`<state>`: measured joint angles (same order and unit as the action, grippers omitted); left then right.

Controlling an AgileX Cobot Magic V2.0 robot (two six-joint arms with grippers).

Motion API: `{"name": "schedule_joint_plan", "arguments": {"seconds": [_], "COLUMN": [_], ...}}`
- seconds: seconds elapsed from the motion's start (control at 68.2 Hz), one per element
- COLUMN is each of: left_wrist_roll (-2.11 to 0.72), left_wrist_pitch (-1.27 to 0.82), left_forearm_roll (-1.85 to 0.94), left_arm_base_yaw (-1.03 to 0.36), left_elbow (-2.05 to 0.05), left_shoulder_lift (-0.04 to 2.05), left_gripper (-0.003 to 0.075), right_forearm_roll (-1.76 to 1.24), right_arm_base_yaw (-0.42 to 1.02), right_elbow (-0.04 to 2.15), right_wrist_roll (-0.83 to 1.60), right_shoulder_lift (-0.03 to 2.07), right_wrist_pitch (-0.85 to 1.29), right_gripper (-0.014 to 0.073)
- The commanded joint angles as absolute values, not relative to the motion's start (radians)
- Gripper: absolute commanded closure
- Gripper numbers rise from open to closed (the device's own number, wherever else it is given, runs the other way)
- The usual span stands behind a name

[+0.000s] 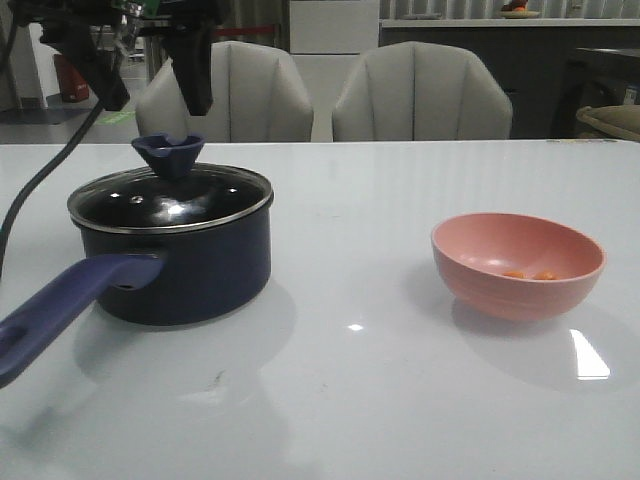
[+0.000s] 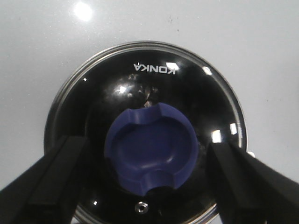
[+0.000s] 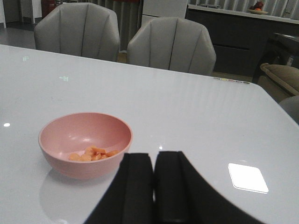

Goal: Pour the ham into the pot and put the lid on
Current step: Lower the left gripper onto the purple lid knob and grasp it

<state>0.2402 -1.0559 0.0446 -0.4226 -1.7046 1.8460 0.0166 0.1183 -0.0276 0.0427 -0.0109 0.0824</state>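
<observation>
The dark navy pot (image 1: 190, 270) stands at the table's left, its purple-blue handle (image 1: 60, 310) pointing toward the front left. The glass lid (image 1: 200, 195) rests on it, with the blue knob (image 1: 168, 152) on top. My left gripper (image 1: 152, 95) hangs open just above the knob. In the left wrist view its fingers (image 2: 51, 182) stand well apart on either side of the knob (image 2: 149, 149), touching nothing. The ham (image 1: 530, 274) lies in a pink bowl (image 1: 500, 290) at the right. My right gripper (image 3: 153, 156) is shut and empty, beside the bowl (image 3: 60, 165) holding the ham (image 3: 91, 154).
Two grey chairs (image 1: 420, 95) stand behind the white table's (image 1: 350, 400) far edge. A dark cable (image 1: 40, 175) runs down past the pot's left side. A dark counter lines the back wall.
</observation>
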Motion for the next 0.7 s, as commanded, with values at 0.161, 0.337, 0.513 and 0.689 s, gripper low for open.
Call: {"name": "schedule_joint_plan", "arguments": {"seconds": [0.161,0.337,0.513,0.689], "left_wrist_roll": [0.28,0.284,0.284,0.284], "left_wrist_pitch": [-1.097,-1.099,-1.097,-1.1], "left_forearm_roll": [0.066,0.066,0.055,0.037], "left_arm_base_yaw": [-0.435,-0.435,-0.435,-0.435], "left_elbow": [-1.8,-1.8,-1.8,-1.8], "left_shoulder_lift": [1.868,1.888,1.903,1.913], "left_gripper": [0.016,0.016,0.016,0.016], "right_forearm_roll": [0.027,0.027,0.027,0.027], "right_arm_base_yaw": [0.113,0.113,0.113,0.113], "right_elbow": [-0.021,-0.021,-0.021,-0.021], "right_wrist_roll": [0.043,0.043,0.043,0.043], "right_shoulder_lift": [-0.03,-0.03,-0.03,-0.03], "right_wrist_pitch": [0.0,0.0,0.0,0.0], "right_gripper": [0.0435,0.0435,0.0435,0.0435]}}
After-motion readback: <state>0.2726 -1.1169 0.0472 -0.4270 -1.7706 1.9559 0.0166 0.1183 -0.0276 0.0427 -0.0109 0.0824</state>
